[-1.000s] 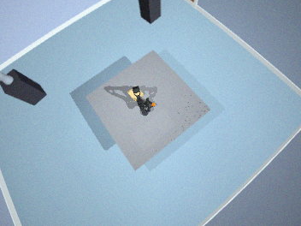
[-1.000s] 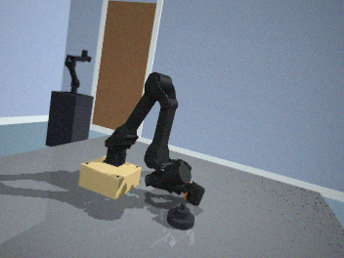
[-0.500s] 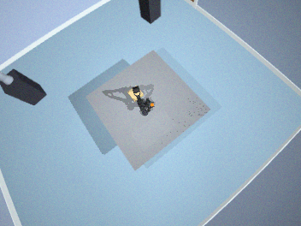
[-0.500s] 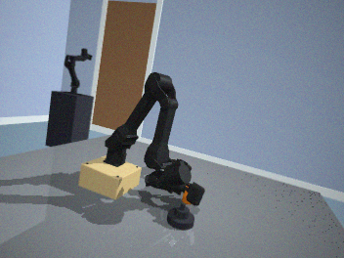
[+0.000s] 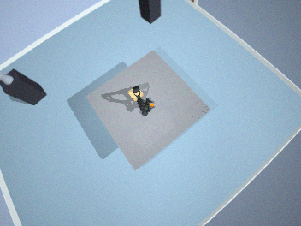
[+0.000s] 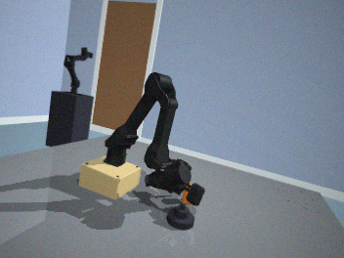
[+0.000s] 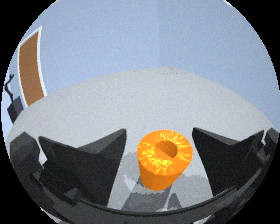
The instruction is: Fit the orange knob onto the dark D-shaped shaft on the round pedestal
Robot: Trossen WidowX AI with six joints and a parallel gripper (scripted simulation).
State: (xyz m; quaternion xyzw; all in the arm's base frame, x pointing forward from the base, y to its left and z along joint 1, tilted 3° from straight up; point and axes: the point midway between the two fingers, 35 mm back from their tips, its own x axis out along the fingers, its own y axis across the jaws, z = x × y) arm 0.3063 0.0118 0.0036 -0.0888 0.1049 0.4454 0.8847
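Note:
The orange knob (image 5: pixel 152 104) (image 6: pixel 186 197) (image 7: pixel 150 177) is between the fingers of my gripper (image 6: pixel 188 193) (image 7: pixel 159 131). In the wrist view both fingers stand wide apart, with a gap on each side of the knob, so the gripper is open. The round hole mouth in the knob's top face shows; no flat side can be made out. In the exterior view the knob lines up with the top of the dark shaft (image 6: pixel 183 206), but it is in the air off to the side of the round pedestal (image 6: pixel 180 220), not down on it. A finger partly covers the knob there. The knob does not sit over the shaft's tip.
The arm stands on a pale yellow base block (image 5: pixel 132 94) (image 6: pixel 105 179) on the grey table top (image 5: pixel 150 140) (image 6: pixel 274 227). Dark pillars (image 5: pixel 150 5) (image 6: pixel 68 119) stand away from the table. A brown door (image 6: pixel 124 61) (image 7: pixel 31 75) is in the wall behind.

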